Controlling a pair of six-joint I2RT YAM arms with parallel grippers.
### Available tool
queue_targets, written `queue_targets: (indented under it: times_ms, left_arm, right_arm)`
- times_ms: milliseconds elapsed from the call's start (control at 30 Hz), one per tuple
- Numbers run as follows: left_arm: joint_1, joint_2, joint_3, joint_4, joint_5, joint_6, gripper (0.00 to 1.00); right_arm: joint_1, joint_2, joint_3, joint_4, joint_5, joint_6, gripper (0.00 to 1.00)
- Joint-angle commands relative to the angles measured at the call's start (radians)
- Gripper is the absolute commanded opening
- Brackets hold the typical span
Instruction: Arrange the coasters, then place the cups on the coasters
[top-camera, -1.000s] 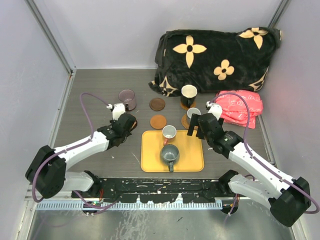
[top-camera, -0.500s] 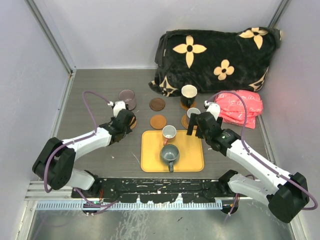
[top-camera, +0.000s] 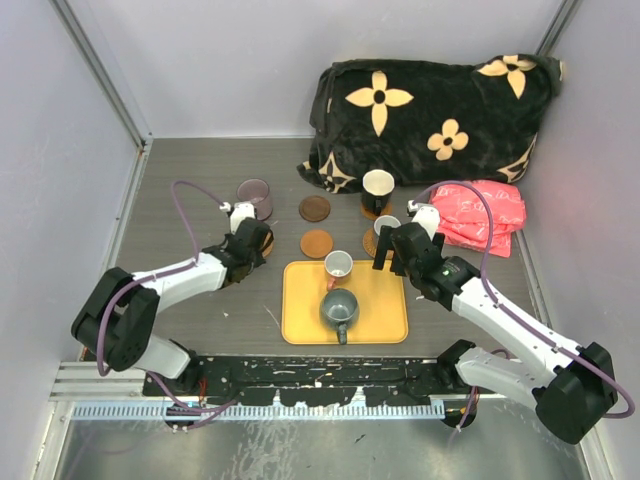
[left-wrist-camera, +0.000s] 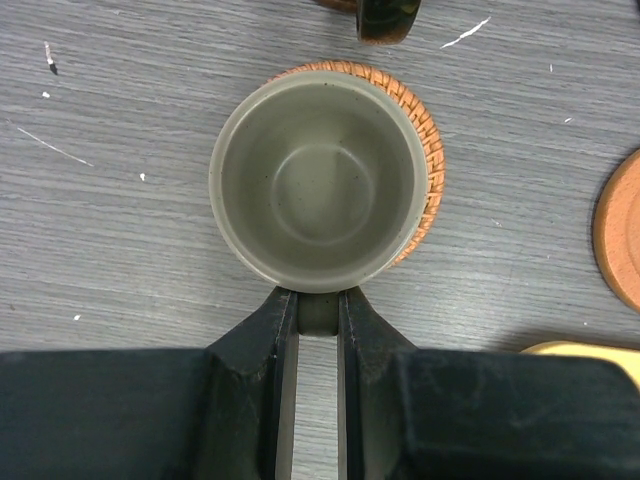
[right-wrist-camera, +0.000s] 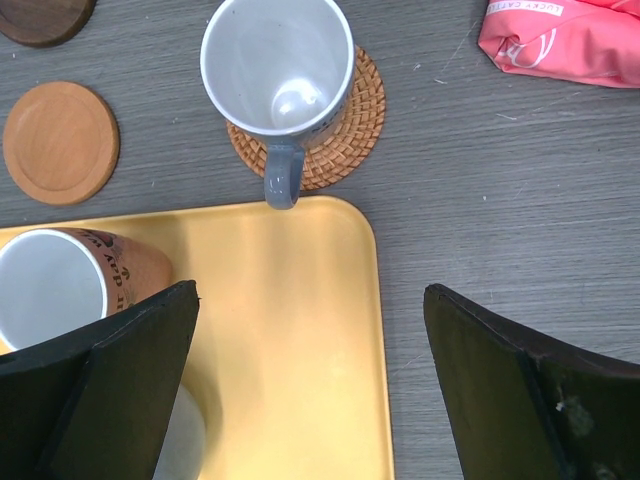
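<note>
Hidden: olive cup (left-wrist-camera: 318, 190) lost under the left gripper (top-camera: 254, 239) in the top view; its handle mostly buried between the fingers; wicker coaster (left-wrist-camera: 425, 165) shows only as a crescent
Facing: cup upright, mouth up, handle toward the gripper
Left gripper: pinched tight on that handle; cup over the coaster, off-centre; contact unclear
Right gripper (right-wrist-camera: 310, 300): spread wide, holding nothing, above the yellow tray (right-wrist-camera: 290, 350)
Change: left gripper has edged slightly farther out than a second ago; right barely shifted
</note>
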Motion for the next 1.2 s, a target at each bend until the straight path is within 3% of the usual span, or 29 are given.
queue_targets:
  times_ms: [0,667,800,867,967,1167]
  left_arm:
    - [0.007,0.003,0.051,0.084,-0.010,0.024,0.00]
    - [0.012,0.012,0.045,0.026,-0.003,-0.009,0.00]
    - [0.012,0.005,0.035,0.013,-0.002,-0.024,0.04]
    - [0.012,-0.001,0.026,0.013,-0.001,-0.031,0.13]
    - [0.011,-0.007,0.019,0.002,-0.003,-0.044,0.14]
    - [0.011,-0.016,0.020,-0.010,-0.008,-0.050,0.28]
  right_arm:
    - [-0.002,-0.001,0.042,0.019,0.021,-0.002,1.00]
    - [-0.003,0.020,0.033,0.043,0.013,-0.002,1.00]
    - [-0.003,0.022,0.032,0.045,0.010,0.001,1.00]
    - [-0.003,0.021,0.031,0.045,0.010,0.003,1.00]
    - [-0.003,0.019,0.027,0.046,0.010,0.003,1.00]
    - [-0.003,0.019,0.027,0.047,0.008,0.006,1.00]
